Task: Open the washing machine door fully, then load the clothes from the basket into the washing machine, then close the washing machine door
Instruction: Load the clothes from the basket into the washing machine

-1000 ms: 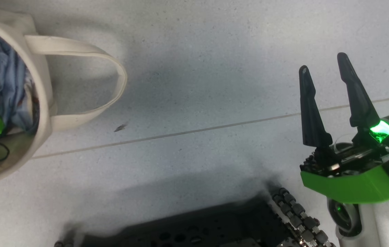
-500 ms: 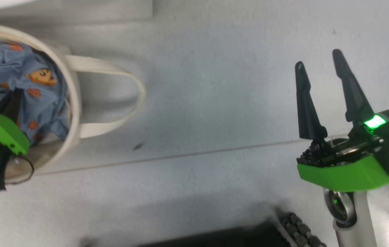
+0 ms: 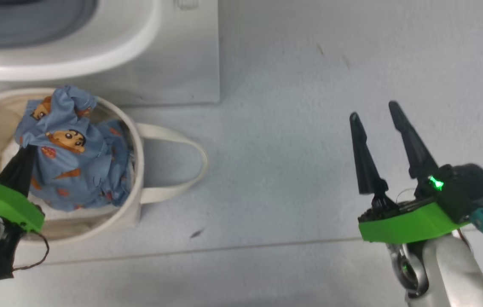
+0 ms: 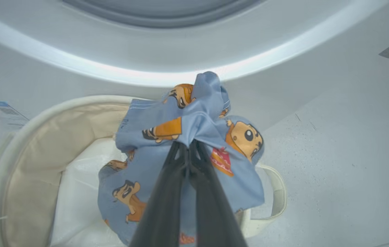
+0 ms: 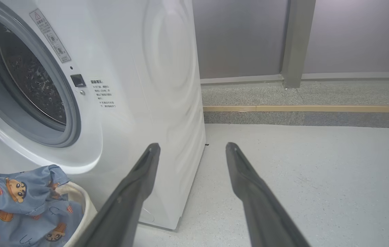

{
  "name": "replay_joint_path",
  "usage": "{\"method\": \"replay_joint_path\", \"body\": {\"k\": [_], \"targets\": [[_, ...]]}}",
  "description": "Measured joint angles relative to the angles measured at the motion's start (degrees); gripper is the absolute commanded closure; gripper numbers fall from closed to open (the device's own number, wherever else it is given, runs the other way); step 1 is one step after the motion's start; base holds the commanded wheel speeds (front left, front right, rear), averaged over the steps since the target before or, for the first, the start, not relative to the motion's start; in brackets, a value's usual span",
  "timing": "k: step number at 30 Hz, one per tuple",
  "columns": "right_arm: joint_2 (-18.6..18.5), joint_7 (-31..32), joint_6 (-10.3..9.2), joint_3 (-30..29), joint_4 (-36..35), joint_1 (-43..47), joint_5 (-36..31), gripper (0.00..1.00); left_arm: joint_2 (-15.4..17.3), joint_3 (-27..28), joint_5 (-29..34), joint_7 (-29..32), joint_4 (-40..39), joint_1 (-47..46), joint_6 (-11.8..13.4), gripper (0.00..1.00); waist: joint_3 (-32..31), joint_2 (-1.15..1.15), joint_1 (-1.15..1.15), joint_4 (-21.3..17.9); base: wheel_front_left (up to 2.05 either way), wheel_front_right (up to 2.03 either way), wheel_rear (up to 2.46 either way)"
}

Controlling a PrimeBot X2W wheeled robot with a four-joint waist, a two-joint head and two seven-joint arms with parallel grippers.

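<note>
Your left jaws are clenched tight on a pinch of the clothes (image 4: pixel 197 120), with the blue fabric bunched up right at their tips. The rest of the garment drapes down around and below them, and its lower folds sit inside the basket (image 3: pixel 139 162). So it's a pinch-and-lift hold, not a scoop. That makes sense for floppy cloth, since you only need one fold and gravity hangs the rest.

The washer (image 5: pixel 153 85) is dead ahead of those jaws and a bit above them, with the basket right at its foot. I'd guess the basket is parked there to keep the carry short. The drum (image 5: pixel 33 79) is uncovered, so the door-opening step looks done and you're partway into loading.

Your right jaws are spread wide with nothing between them, hovering over the bare floor (image 3: pixel 288 128). The washer is off to their left and the basket is well apart from them. It looks like that arm is just parked out of the cloth's path.

One thing to watch is the hanging tail. It could snag the basket rim or drag the white liner (image 4: pixel 74 192) along with it.
</note>
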Motion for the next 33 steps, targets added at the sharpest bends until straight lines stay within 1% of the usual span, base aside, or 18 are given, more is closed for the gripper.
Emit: {"method": "replay_joint_path", "body": {"k": [3,10,12,14,16,21,23,26,33], "targets": [[-0.16,0.09,0.0,0.32,1.53,1.23,1.42,0.0,0.07,6.98,4.86,-0.03,-2.24,3.74,0.0,1.0,-4.02,0.0,0.0,0.75,0.0,0.0,0.0],[-1.22,0.08,0.0,0.73,3.41,4.42,4.45,0.0,-0.21,22.63,15.79,-0.05,-8.62,16.8,0.26,1.0,-12.51,0.0,0.0,2.25,0.0,0.0,0.0],[-1.4,0.08,0.0,0.7,3.7,5.52,5.08,0.0,-0.87,27.27,18.41,-0.05,-11.59,20.29,1.34,1.0,-14.53,0.0,0.0,2.67,0.0,0.0,0.0],[-1.6,0.08,0.0,0.63,4.03,6.4,5.68,0.0,-1.52,30.49,21.03,-0.07,-14.73,23.53,2.8,1.0,-16.36,0.0,0.0,3.02,0.0,0.0,0.0],[-1.8,0.08,0.0,0.64,4.27,7.02,6.13,0.0,-2.46,33.37,22.3,-0.07,-17.77,27.15,4.19,1.0,-17.99,0.0,0.0,3.27,0.0,0.0,0.0],[-2.15,0.02,0.0,0.88,5.03,8.37,7.45,0.0,-3.68,37.45,24.39,-0.05,-23.29,35.15,7.5,1.0,-21.2,0.0,0.0,3.41,0.0,0.0,0.0],[-2.16,-0.1,0.0,0.91,5.14,8.72,7.58,0.0,-3.99,38.22,24.6,-0.05,-24.32,36.14,7.67,1.0,-21.7,0.0,0.0,3.39,0.0,0.0,0.0],[-2.33,-0.12,0.0,1.01,5.65,9.57,8.45,0.0,-4.42,39.18,24.75,-0.05,-26.63,37.98,8.64,1.0,-23.04,0.0,0.0,3.36,0.0,0.0,0.0],[-2.58,-0.19,0.0,1.35,5.88,10.11,8.96,0.0,-4.79,40.14,24.75,-0.05,-27.3,39.3,8.59,1.0,-23.82,0.0,0.0,3.23,0.0,0.0,0.0]]}}
